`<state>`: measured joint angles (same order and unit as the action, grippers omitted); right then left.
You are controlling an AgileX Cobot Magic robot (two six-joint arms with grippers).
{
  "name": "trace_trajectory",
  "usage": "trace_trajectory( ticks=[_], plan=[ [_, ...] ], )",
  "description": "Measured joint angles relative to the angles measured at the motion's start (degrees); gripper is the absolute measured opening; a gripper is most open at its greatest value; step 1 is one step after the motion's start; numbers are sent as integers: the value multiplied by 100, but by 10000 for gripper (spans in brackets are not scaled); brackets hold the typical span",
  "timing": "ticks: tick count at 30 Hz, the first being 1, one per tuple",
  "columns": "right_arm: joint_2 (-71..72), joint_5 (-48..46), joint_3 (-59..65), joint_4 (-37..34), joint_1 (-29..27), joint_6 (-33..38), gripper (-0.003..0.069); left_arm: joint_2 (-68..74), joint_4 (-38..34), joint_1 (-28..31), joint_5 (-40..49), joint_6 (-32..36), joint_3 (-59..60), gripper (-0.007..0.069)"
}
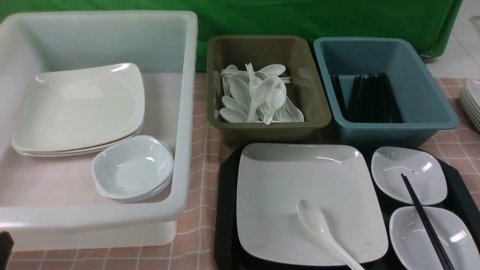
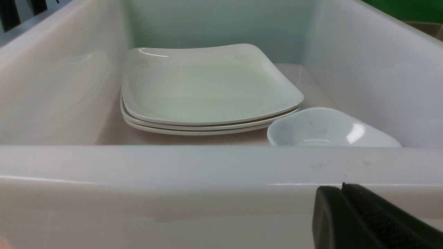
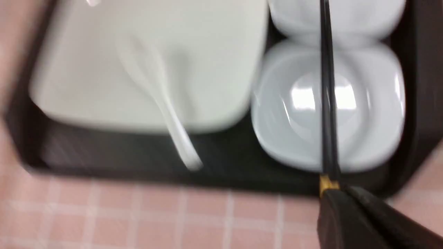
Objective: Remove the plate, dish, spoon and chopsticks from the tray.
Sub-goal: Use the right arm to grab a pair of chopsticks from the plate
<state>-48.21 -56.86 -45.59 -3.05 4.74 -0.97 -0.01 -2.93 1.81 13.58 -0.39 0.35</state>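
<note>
**Chopsticks resting on the dishes**

My right wrist view is smeared, and the right gripper (image 3: 334, 197) sits outside the front view, so I read its jaws from the blur alone. Its black fingers are pressed together above the gold tip of the chopsticks (image 3: 325, 103). I cannot split the pair into two sticks. From that tip they run straight away across the near dish (image 3: 290, 138) and onto the far dish (image 1: 408, 174), resting on both.

The front view cuts off the tray (image 1: 225, 210) at its near edge, along with the spoon (image 1: 315, 221) handle. That spoon lies on the plate (image 1: 300, 180), left of the right gripper, with its handle poking over the plate's near rim.

Of the left gripper (image 2: 337, 190) I see only one corner: fingers clenched, nothing between them, just outside the tub (image 2: 207, 166) wall. That wall hides part of a tub dish (image 2: 325, 128).

On the tray I count one plate, one spoon, two dishes and one pair of chopsticks. In the tub, beyond the left gripper, are three stacked plates (image 2: 207, 90).
</note>
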Motion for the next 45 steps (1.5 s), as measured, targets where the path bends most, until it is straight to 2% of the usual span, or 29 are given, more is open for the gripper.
trace_trajectory(
  ticks=[2,3,4,6,8,9,13,17,27,30,33,36,37,45],
  plan=[
    [-331,-126,-29,121,0,0,94,0,0,0,0,0,0,4],
    [-934,-135,-54,227,0,0,170,0,0,0,0,0,0,4],
    [-1221,-98,-68,251,0,0,217,0,0,0,0,0,0,4],
    [-1542,8,-86,305,0,21,275,0,0,0,0,0,0,4],
    [-2109,137,-137,305,0,193,382,0,0,0,0,0,0,4],
    [-2320,159,-158,305,0,299,409,0,0,0,0,0,0,4],
    [-2974,299,-203,352,85,483,487,0,0,0,0,0,0,4],
    [-3810,692,-224,653,332,507,510,0,0,0,0,0,0,4],
    [-4670,1515,-310,937,372,507,512,0,0,0,0,0,0,4],
    [-4712,1579,-310,949,372,507,489,0,0,0,0,5,0,4],
    [-4717,1579,-310,949,372,507,365,0,0,0,0,1,0,4],
    [-4717,1545,-310,936,372,507,170,0,0,0,0,1,0,4],
    [-4717,1510,-310,937,372,510,149,0,0,0,0,1,0,4],
    [-4217,1113,-337,763,372,510,158,0,0,0,0,1,0,4]
  ],
)
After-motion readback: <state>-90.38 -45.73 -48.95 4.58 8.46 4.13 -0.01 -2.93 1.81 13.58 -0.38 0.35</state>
